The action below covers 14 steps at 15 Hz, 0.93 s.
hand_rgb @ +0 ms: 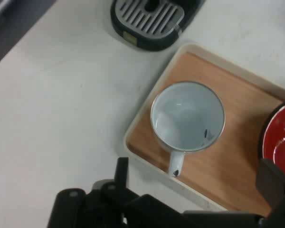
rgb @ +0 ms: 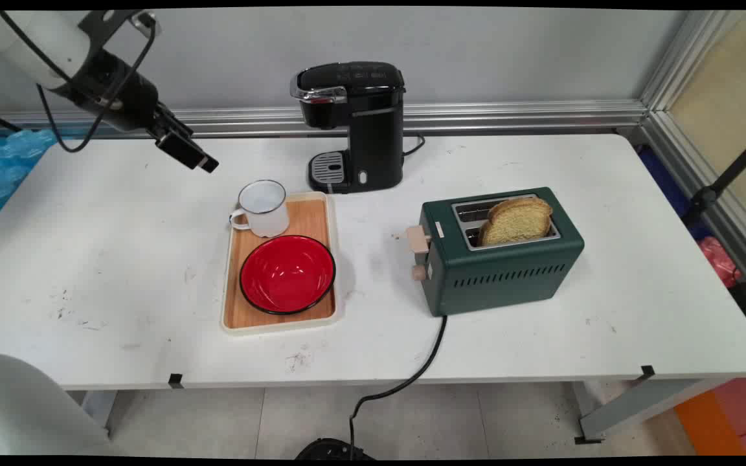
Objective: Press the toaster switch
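My black gripper [rgb: 197, 158] hangs above the table's back left, up and to the left of a white enamel mug [rgb: 263, 207]. It is open and holds nothing. In the hand view the open gripper [hand_rgb: 197, 173] looks down on the mug [hand_rgb: 187, 116], whose handle points toward it. The mug stands empty at the far end of a wooden tray [rgb: 313, 217] with a cream rim [hand_rgb: 147, 107]. A red bowl [rgb: 287, 274] fills the tray's near half, and only part of the bowl [hand_rgb: 280, 137] shows at the hand view's right edge.
A black coffee machine [rgb: 355, 123] stands behind the tray, its drip grate [hand_rgb: 147, 19] facing the mug. To the right sits a green toaster [rgb: 502, 265] with a bread slice [rgb: 517, 220] in its slot. The toaster's black cord [rgb: 426, 359] runs off the front edge. Blue wrapped packs [rgb: 4, 155] lie beyond the left edge.
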{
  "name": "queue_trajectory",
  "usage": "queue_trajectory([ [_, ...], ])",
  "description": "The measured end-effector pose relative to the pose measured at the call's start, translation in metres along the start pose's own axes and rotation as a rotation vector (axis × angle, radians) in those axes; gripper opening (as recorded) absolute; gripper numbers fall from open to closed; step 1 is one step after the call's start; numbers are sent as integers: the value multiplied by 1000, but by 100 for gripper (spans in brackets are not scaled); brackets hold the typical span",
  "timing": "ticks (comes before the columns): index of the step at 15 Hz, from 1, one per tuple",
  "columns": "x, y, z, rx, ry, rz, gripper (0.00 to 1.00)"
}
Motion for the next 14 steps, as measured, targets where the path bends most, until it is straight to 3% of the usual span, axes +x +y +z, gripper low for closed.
queue_trajectory([
  [2,-3,3,3,-30,-14,41,100],
  [6,-3,24,6,-135,-32,148,100],
  [8,5,39,3,-190,-20,200,100],
  [14,41,85,-9,-286,44,327,100],
])
